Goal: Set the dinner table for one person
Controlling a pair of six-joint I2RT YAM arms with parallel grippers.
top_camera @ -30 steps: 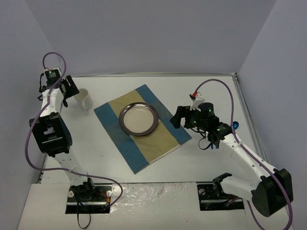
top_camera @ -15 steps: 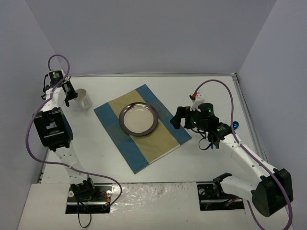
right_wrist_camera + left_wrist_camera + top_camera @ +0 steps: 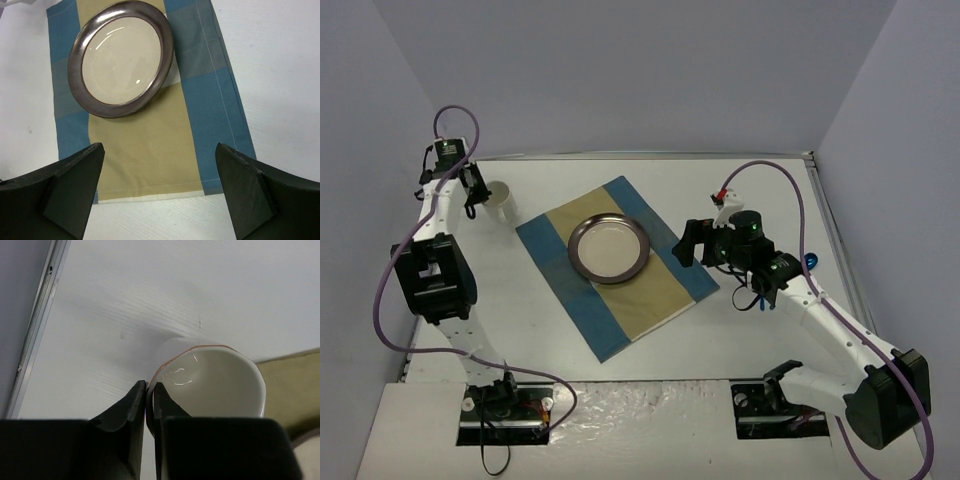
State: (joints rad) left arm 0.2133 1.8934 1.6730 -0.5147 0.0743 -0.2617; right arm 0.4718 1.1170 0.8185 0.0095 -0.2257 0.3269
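Your right pincer (image 3: 159,150) hangs wide open over the striped mat (image 3: 210,100), on the side facing the right edge of the dinner table (image 3: 540,320). It holds nothing. The table is big, flat and hard, and it fills the whole work space. The mat lies in its middle and looks soft. The plate (image 3: 120,57) on the mat looks hard and shiny. Farther off, near the far left corner, your left pincer (image 3: 147,400) is pinched tight on the white cup (image 3: 220,380), with the cup's wall between its fingers. The cup looks light, stiff and smooth, so it may slip or tip. It could break if it drops. Lift slowly and keep it straight.
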